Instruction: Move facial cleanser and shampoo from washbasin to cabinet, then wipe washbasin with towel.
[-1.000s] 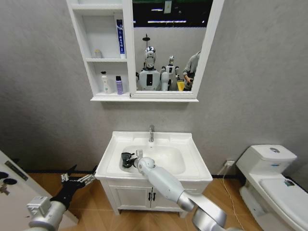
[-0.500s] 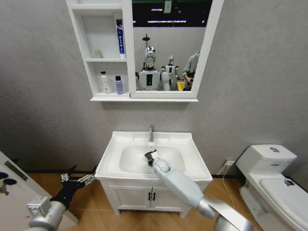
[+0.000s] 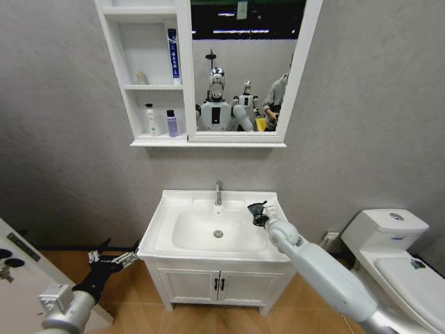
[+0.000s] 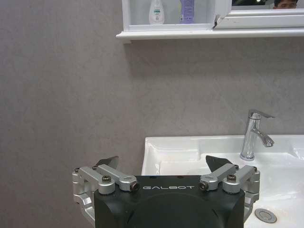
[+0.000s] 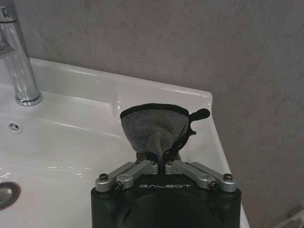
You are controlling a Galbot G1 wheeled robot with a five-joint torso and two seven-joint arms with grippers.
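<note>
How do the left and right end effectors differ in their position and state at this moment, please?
The left end effector hangs low beside the vanity, left of the washbasin, while the right end effector sits over the washbasin's right rear corner. The left end effector is open and holds nothing; the right end effector is shut on the towel. Both are black units with silver finger links.

head view high, wrist views low, sharing washbasin (image 3: 278, 236)
</note>
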